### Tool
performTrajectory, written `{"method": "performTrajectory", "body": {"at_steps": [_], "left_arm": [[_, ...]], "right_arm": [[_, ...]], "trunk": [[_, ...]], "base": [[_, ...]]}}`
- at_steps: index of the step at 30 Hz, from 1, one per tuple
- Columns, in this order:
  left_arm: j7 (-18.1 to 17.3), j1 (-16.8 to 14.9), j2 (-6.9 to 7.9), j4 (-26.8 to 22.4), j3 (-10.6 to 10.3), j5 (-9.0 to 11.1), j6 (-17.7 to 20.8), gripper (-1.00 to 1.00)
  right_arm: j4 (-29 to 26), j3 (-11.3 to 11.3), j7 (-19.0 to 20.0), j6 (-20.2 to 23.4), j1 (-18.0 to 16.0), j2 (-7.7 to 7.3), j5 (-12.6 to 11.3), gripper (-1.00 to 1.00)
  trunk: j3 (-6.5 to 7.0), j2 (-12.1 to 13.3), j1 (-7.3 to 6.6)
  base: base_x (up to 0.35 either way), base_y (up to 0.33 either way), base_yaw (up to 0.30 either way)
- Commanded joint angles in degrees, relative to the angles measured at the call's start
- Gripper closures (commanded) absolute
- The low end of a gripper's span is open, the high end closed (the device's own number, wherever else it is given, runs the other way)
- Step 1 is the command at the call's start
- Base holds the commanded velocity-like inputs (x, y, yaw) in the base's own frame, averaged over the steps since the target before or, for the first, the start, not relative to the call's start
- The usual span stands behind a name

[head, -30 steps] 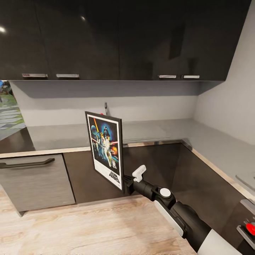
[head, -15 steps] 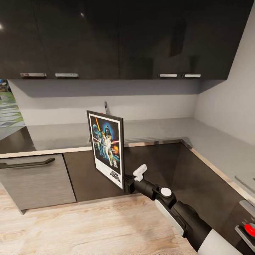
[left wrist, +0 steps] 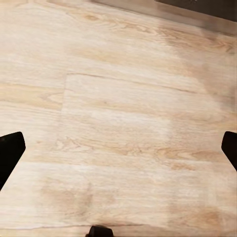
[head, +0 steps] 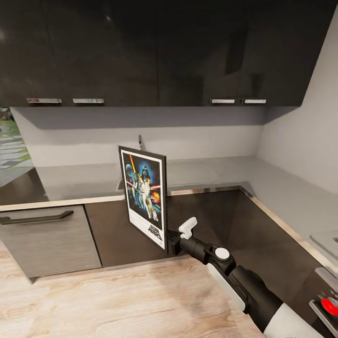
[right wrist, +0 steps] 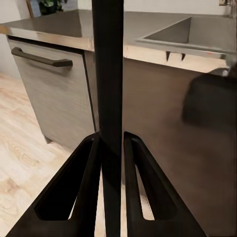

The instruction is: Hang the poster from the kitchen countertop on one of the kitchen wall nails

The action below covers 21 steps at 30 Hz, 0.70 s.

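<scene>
The right tool [head: 170, 241] is clamped on the lower corner of the Star Wars poster [head: 143, 195], which stands upright above the tool and clear of the grey kitchen surface [head: 211, 171]. In the right wrist view the two black fingers [right wrist: 91, 163] press either side of the poster's thin black frame [right wrist: 107, 74], seen edge-on, with the built-in sink [right wrist: 197, 32] and a drawer handle [right wrist: 42, 58] beyond it. The left tool [left wrist: 118, 148] hangs over the wood floor [left wrist: 118, 98] with its fingertips far apart, so it is spread wide and holding nothing.

The pickup looks done; hanging remains. No wall nail can be made out against the light grey wall [head: 300, 136] to the tool's right or on the backsplash ahead of it.

The main risk, as I judge it, is the grip itself: a tall panel pinched at one low corner has long leverage, so a quick swing or turn of the base could make it pivot or slip between the fingers. The poster's top edge sits well below the dark upper cabinets [head: 141, 47], with plenty of clearance. The poster also hides part of the scene ahead, which may make lining up with a tiny nail hard.
</scene>
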Motion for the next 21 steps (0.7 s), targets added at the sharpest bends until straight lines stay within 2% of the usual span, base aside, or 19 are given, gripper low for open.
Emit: {"method": "performTrajectory", "body": {"at_steps": [1, 3, 6, 8, 9, 10, 13, 14, 18, 21], "left_arm": [[-0.4, 0.0, -0.02, 0.0, 0.1, 0.2, 0.1, -1.0], [-0.4, 0.0, -0.02, 0.0, 0.1, 0.2, 0.1, -1.0], [-0.4, 0.0, -0.02, 0.0, 0.1, 0.2, 0.1, -1.0], [-0.4, 0.0, -0.02, 0.0, 0.1, 0.2, 0.1, -1.0], [-0.4, 0.0, -0.02, 0.0, 0.1, 0.2, 0.1, -1.0], [-0.4, 0.0, -0.02, 0.0, 0.1, 0.2, 0.1, -1.0], [-0.4, 0.0, -0.02, 0.0, 0.1, 0.2, 0.1, -1.0], [-0.4, 0.0, -0.02, 0.0, 0.1, 0.2, 0.1, -1.0], [-0.4, 0.0, -0.02, 0.0, 0.1, 0.2, 0.1, -1.0], [-0.4, 0.0, -0.02, 0.0, 0.1, 0.2, 0.1, -1.0]], "right_arm": [[-0.1, -0.5, 0.2, 0.4, -0.1, -0.21, -0.7, 1.0], [0.0, -3.2, 2.8, 0.4, 0.0, -1.32, -0.7, 1.0], [0.7, -4.7, 7.1, 0.5, -0.1, -2.73, -0.7, 1.0], [1.7, -6.2, 12.6, 0.5, -0.1, -5.01, -0.6, 1.0], [1.9, -7.0, 13.6, 0.5, 0.0, -5.54, -0.6, 1.0], [2.3, -8.8, 15.2, 0.5, 0.0, -6.3, -0.6, 1.0], [2.9, -11.3, 17.5, 0.5, 0.0, -6.96, -0.6, 1.0], [3.8, -12.4, 19.6, 0.5, 0.0, -7.21, -0.6, 1.0], [6.5, -13.8, 25.0, 0.4, -0.1, -7.51, -0.6, 1.0], [7.4, -14.2, 26.8, 0.3, -0.1, -7.6, -0.6, 1.0]], "trunk": [[0.13, 0.4, -0.22], [0.48, 1.2, -0.66], [1.02, 2.4, -1.32], [1.38, 3.2, -1.76], [1.56, 3.6, -1.98], [1.74, 4.0, -2.2], [2.28, 5.2, -2.86], [2.46, 5.6, -3.07], [3.17, 7.2, -3.95], [3.71, 8.4, -4.61]], "base": [[0.0, 0.0, 0.0], [0.0, 0.0, 0.0], [0.0, 0.0, 0.0], [0.0, 0.0, 0.0], [0.0, 0.0, 0.0], [0.0, 0.0, 0.0], [0.0, 0.0, 0.0], [0.0, 0.0, 0.0], [0.0, 0.0, 0.0], [0.0, 0.0, 0.0]]}}
